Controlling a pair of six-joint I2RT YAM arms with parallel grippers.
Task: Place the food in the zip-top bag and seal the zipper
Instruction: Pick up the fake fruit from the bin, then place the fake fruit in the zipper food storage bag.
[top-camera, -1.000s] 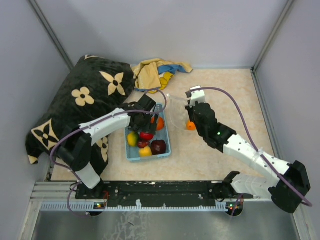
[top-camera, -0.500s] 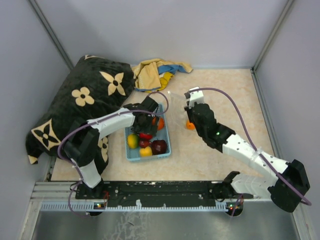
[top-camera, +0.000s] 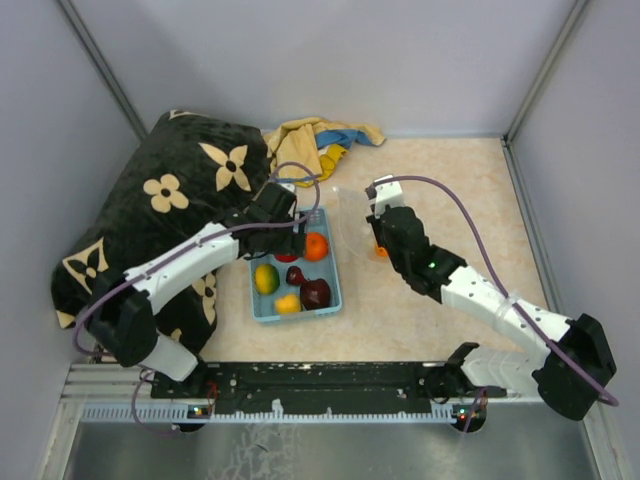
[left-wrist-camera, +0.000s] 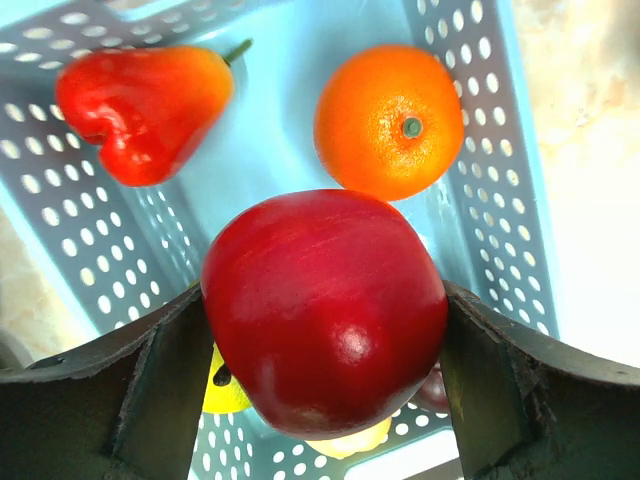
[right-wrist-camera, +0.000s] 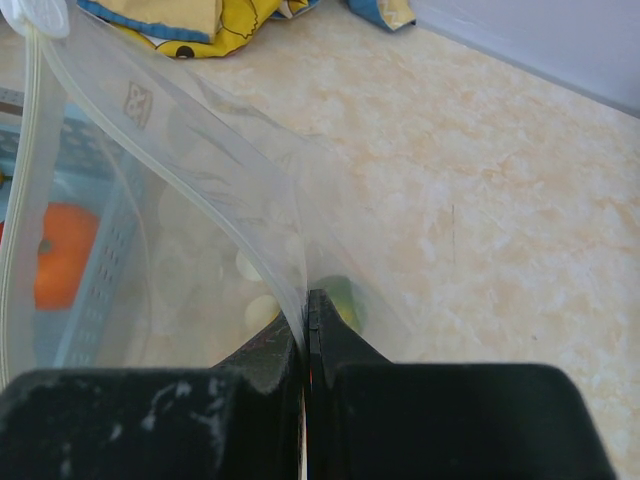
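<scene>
Only up close: red apple (left-wrist-camera: 325, 310) in left pincer (left-wrist-camera: 320, 345)

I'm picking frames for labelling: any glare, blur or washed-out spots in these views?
Top external: soft, even light, no glare. Left wrist: the red apple is crisp with one small highlight; the tabletop beside the blue basket is washed out. Right wrist: the zip-top bag hazes the orange fruit behind it; the right gripper is dark with little detail.

The left gripper (left-wrist-camera: 325, 378) is lifting the glossy red toy apple (left-wrist-camera: 325, 300) up out of the light-blue perforated plastic basket (left-wrist-camera: 485, 150), opening a gap among the fruits there, while its arm is swinging outward over the black flowered cushion (top-camera: 160, 200).
</scene>
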